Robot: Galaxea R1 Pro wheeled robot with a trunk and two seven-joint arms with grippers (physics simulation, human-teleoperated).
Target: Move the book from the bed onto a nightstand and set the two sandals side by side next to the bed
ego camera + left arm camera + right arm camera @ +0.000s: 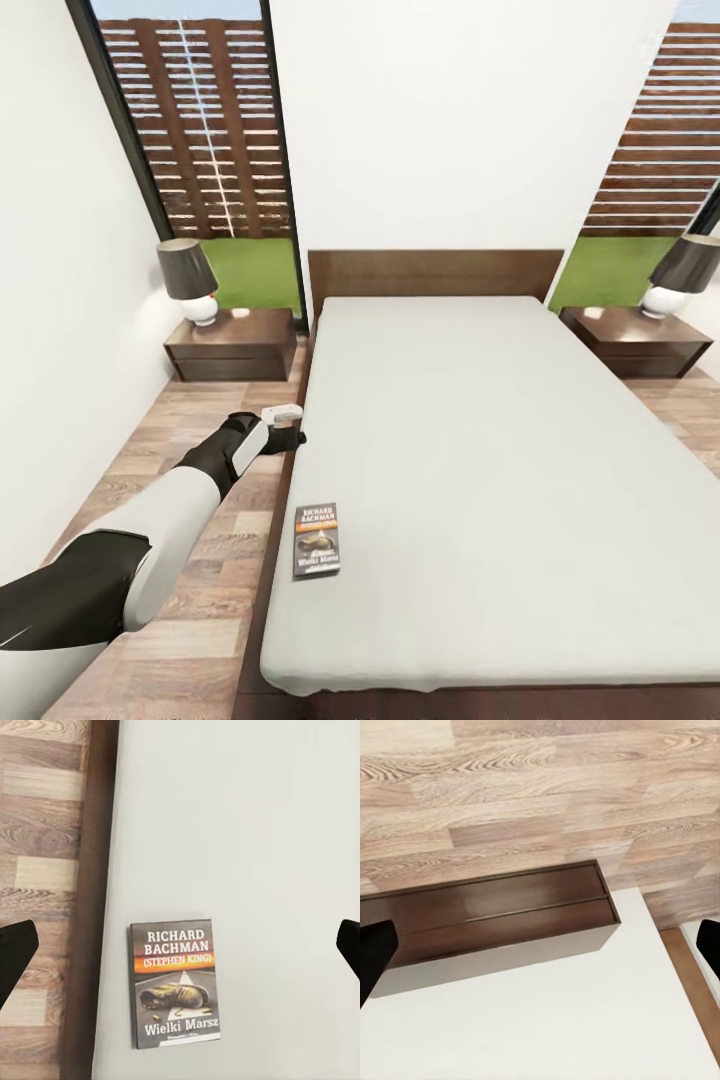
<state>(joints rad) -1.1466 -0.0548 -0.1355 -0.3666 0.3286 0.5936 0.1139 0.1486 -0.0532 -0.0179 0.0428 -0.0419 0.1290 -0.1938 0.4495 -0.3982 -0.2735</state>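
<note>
Head view: left arm (pixel 170 500) stretched forward over the wood plank floor (pixel 190 630) beside the bed (pixel 480 470), left gripper (pixel 283 425) at the near-left edge of the mattress, just above the frame line. Book (pixel 316 540) flat on the mattress near that same edge, nearer the robot than the gripper, close but apart from it. Cover face up, white "RICHARD BACHMAN" lettering readable.

Left wrist view: looking straight down on mattress (pixel 247 832) and book (pixel 175 984). Dark fingertips (pixel 15 956) at both side margins of the picture, spread wide, nothing between them but the book's upper part, mattress, bed frame strip and floor. Book mostly below the line between the tips, not touched. Orange band under the title, picture of a boot on a road, "Wielki Marsz" at the foot of the cover.

Right wrist view: dark fingertips (pixel 373 960) at both margins, spread wide, gripping nothing. Beneath them wood plank floor (pixel 540 787), a dark brown wooden piece (pixel 502 911) with two long grooves, and a pale flat surface (pixel 532 1020). Identity of the wooden piece unclear.

Beyond the left gripper in the head view: left nightstand (pixel 232 345) beside the headboard (pixel 435 272), lamp (pixel 190 280) on top. Right nightstand (pixel 637 342) across the bed, well apart, also with a lamp (pixel 680 275).
</note>
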